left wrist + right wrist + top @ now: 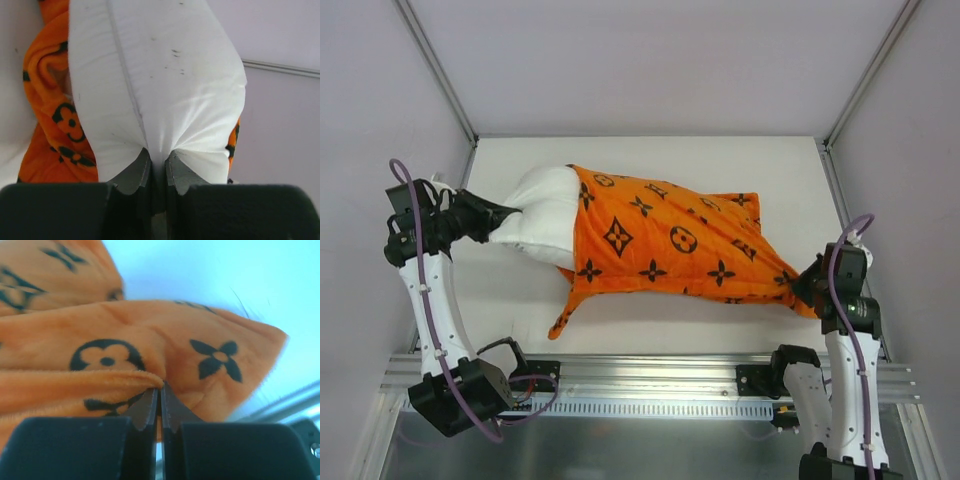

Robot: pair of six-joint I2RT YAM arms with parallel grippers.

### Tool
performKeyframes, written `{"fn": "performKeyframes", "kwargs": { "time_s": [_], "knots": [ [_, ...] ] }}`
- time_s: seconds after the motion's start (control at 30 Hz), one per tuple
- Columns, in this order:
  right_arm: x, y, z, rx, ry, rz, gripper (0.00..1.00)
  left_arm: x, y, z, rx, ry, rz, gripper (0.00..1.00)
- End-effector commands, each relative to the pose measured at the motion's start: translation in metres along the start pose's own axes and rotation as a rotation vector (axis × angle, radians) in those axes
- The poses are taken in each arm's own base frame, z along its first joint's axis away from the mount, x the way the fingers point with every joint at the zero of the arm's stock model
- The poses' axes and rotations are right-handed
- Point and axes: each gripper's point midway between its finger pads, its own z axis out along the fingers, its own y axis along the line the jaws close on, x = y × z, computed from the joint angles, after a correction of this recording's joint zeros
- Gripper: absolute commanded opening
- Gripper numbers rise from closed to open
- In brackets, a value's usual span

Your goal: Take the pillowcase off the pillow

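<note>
The orange pillowcase [670, 240] with black flower motifs lies stretched across the table and covers most of the white pillow [545, 215], whose left end sticks out of it. My left gripper [505, 215] is shut on that bare white end; in the left wrist view the pillow [160, 80] bunches between the fingers [134, 172], and the pillowcase [55, 130] shows on both sides. My right gripper [802, 285] is shut on the pillowcase's right corner; in the right wrist view the orange fabric [150, 350] is pinched at the fingertips [150, 405].
The white table [650, 320] is bordered by grey walls with metal frame posts [435, 65]. An aluminium rail [650, 375] with both arm bases runs along the near edge. A loose pillowcase corner [565, 318] hangs down toward the rail.
</note>
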Motion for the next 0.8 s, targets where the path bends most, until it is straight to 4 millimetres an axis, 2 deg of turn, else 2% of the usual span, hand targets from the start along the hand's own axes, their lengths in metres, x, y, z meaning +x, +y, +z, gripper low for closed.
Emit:
{"fn": "performKeyframes", "kwargs": {
  "time_s": [0.0,0.03,0.1,0.13,0.17,0.2,0.27,0.3,0.33,0.37,0.4,0.43,0.47,0.5,0.57,0.6,0.67,0.7,0.77],
  "knots": [
    [0.020,-0.048,0.016,0.204,-0.010,0.089,0.01,-0.017,0.021,0.006,-0.027,-0.086,0.034,0.00],
    [0.016,-0.052,0.014,0.220,-0.028,0.094,0.01,-0.018,0.025,0.006,-0.036,-0.090,0.037,0.00],
    [-0.007,-0.050,-0.001,0.217,-0.103,0.109,0.01,-0.020,0.029,0.007,-0.051,-0.103,0.032,0.00],
    [-0.015,-0.045,-0.007,0.196,-0.129,0.109,0.01,-0.020,0.028,0.006,-0.050,-0.104,0.034,0.00],
    [-0.030,-0.032,-0.019,0.139,-0.162,0.104,0.04,-0.019,0.028,0.007,-0.052,-0.104,0.034,0.00],
    [-0.038,-0.022,-0.023,0.093,-0.174,0.075,0.26,-0.019,0.028,0.005,-0.051,-0.112,0.040,0.00],
    [-0.045,-0.003,-0.026,0.002,-0.167,0.052,0.52,-0.015,0.032,0.004,-0.057,-0.122,0.021,0.00],
    [-0.046,0.017,-0.026,-0.090,-0.134,0.037,0.72,-0.009,0.043,0.008,-0.074,-0.121,-0.009,0.00],
    [-0.043,0.026,-0.026,-0.136,-0.104,0.037,0.78,0.000,0.043,0.006,-0.066,-0.122,0.016,0.03],
    [-0.041,0.033,-0.025,-0.162,-0.082,0.038,0.83,0.006,0.048,0.008,-0.072,-0.117,0.034,0.19],
    [-0.040,0.039,-0.025,-0.186,-0.066,0.035,0.86,0.013,0.060,0.010,-0.090,-0.106,0.062,0.76],
    [-0.040,0.038,-0.023,-0.178,-0.070,0.044,0.88,0.014,0.064,0.008,-0.104,-0.129,0.090,0.92],
    [-0.039,0.038,-0.022,-0.176,-0.080,0.042,0.91,0.013,0.070,0.009,-0.122,-0.138,0.102,0.98],
    [-0.041,0.039,-0.021,-0.174,-0.098,0.037,0.95,0.012,0.075,0.008,-0.139,-0.149,0.134,0.99],
    [-0.040,0.041,-0.022,-0.183,-0.093,0.036,0.97,0.003,0.081,0.004,-0.198,-0.188,0.153,0.99],
    [-0.038,0.044,-0.022,-0.194,-0.080,0.029,0.97,-0.003,0.073,-0.001,-0.202,-0.213,0.194,0.99],
    [-0.038,0.049,-0.025,-0.213,-0.072,0.022,0.98,-0.011,0.072,-0.007,-0.253,-0.253,0.229,0.99],
    [-0.037,0.055,-0.027,-0.237,-0.066,0.008,0.98,-0.017,0.062,-0.011,-0.258,-0.275,0.276,0.99],
    [-0.036,0.062,-0.029,-0.257,-0.059,-0.009,0.98,-0.018,0.055,-0.015,-0.317,-0.305,0.341,0.99]
  ]
}}
